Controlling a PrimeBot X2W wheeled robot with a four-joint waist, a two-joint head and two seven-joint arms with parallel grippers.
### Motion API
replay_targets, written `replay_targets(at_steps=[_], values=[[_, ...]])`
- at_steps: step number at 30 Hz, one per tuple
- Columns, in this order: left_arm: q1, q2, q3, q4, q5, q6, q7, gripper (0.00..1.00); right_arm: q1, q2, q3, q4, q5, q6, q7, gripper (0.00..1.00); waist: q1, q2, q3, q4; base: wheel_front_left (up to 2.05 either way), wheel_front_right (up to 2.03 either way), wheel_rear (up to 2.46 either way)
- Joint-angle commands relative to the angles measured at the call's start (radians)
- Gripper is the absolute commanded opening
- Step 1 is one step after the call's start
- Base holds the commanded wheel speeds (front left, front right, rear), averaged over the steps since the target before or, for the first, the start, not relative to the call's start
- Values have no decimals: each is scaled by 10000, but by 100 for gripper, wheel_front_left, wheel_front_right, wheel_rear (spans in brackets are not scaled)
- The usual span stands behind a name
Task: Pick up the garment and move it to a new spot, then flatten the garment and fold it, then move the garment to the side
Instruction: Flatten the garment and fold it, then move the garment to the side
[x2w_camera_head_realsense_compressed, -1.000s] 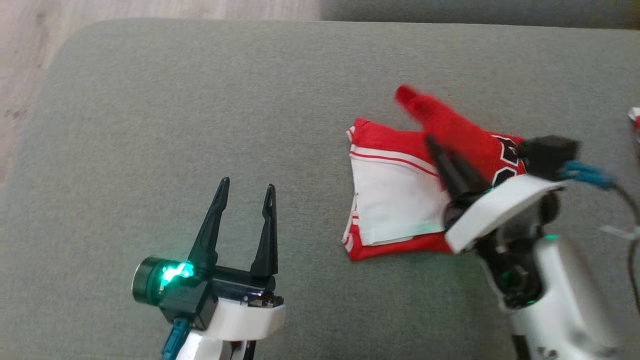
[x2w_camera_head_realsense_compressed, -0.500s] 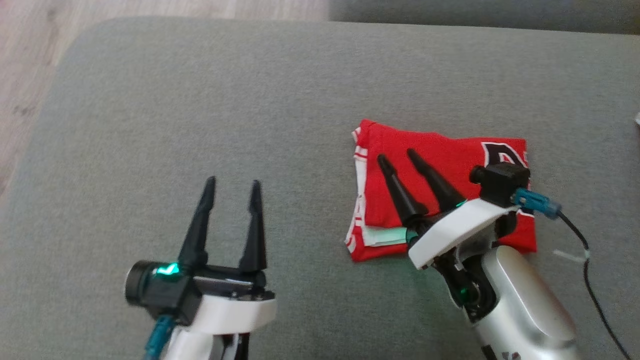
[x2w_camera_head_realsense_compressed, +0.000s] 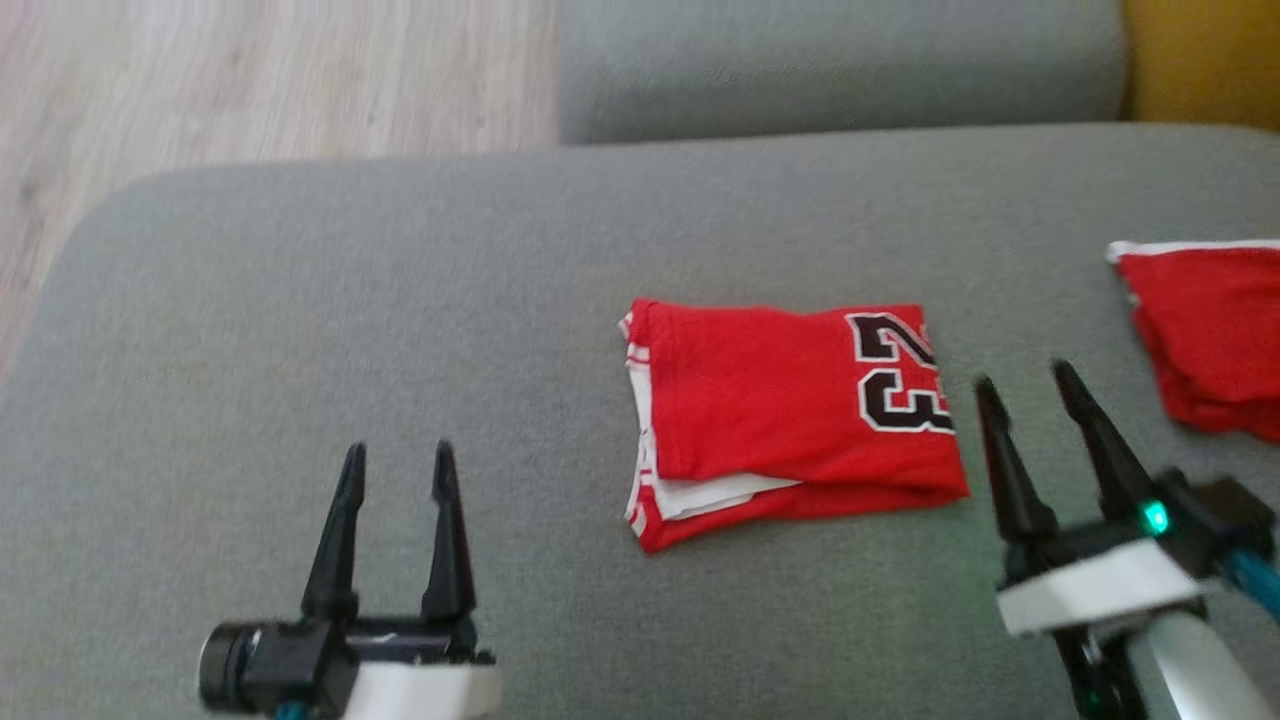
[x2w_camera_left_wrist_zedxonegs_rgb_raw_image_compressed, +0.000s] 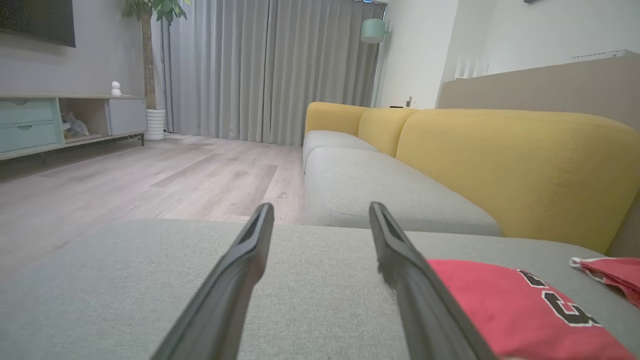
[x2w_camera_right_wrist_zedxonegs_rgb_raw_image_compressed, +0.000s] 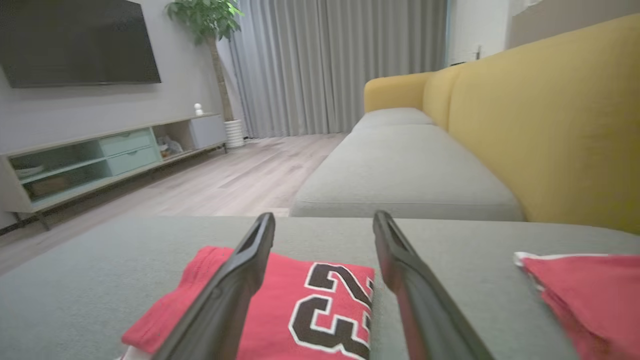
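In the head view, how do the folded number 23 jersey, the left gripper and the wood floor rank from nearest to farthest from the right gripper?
1. folded jersey, just left of the right gripper.
2. left gripper, lower left.
3. wood floor, upper left.

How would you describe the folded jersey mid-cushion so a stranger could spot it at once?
Start at the wide grey cushion. Near its middle lies a folded red jersey, white layers peeking out at its left. Unlike the red garment at the cushion's right edge, it shows a black 23.
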Motion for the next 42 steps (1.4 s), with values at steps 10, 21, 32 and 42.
replay_targets(at_steps=[10, 21, 32, 42], values=[[911, -35, 842, -411, 615, -184, -53, 100, 1692, 972, -1141, -1098, -1423, 65, -107, 100, 1, 0, -660, -346, 0, 0, 0], [1091, -35, 1078, -329, 635, -293, -53, 100, 1864, 1239, -1088, -1106, -1735, 65, -108, 100, 1, 0, -753, -505, 0, 0, 0], [1158, -35, 1009, -193, 638, -294, -53, 100, 1954, 1291, -1073, -1073, -1834, 65, -108, 100, 1, 0, -846, -599, 0, 0, 0], [1114, -35, 925, -62, 496, -169, -53, 100, 1892, 1328, -1012, -701, -1769, 65, -108, 100, 1, 0, -759, -444, 0, 0, 0]])
